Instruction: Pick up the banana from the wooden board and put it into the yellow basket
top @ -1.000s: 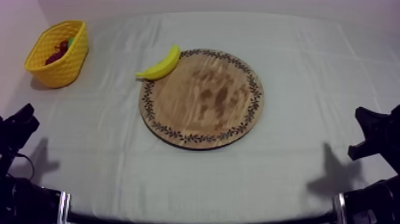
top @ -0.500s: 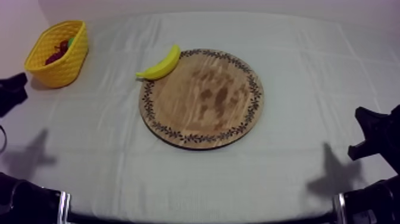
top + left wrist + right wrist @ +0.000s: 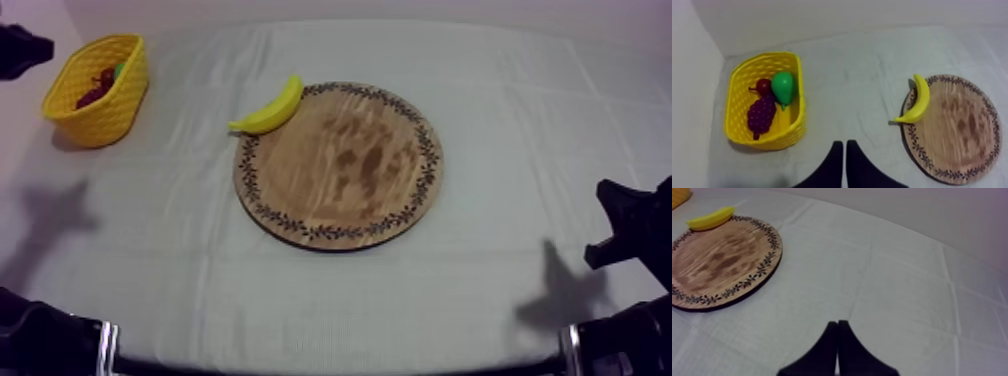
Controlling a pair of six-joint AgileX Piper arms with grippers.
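- Left gripper [image 3: 844, 145]: jaws together in a narrow wedge, nothing between them. It is high above the table, pointing toward the cloth [image 3: 847, 90] between the yellow basket [image 3: 736, 90] and the round wooden board [image 3: 957, 135].
- In the top view the left arm [image 3: 20, 48] comes in at the upper left corner, just beside the basket's [image 3: 112, 108] far end.
- Right gripper [image 3: 837, 323]: jaws together, holding nothing. It sits over bare cloth [image 3: 897, 278], well apart from the board [image 3: 722, 263]. In the top view it sits low at the right edge [image 3: 628, 232].
- Banana [image 3: 268, 108]: not in the basket. It lies along the board's [image 3: 338, 165] patterned rim on the side facing the basket, with part of it over the rim and part over the cloth [image 3: 500, 90]. Nothing is gripping it.
- The left wrist view agrees: the banana [image 3: 918, 100] lies curved along the board's edge, stem end toward the gripper side.
- In the right wrist view the banana [image 3: 710, 218] is at the board's far rim, with a corner of the basket [image 3: 679, 194] beyond it.
- Basket contents: a bunch of grapes [image 3: 761, 114], a green pear [image 3: 782, 87] and a small red fruit [image 3: 763, 86], all at one end and touching each other.
- Apart from the banana at the rim, the board's surface is bare.
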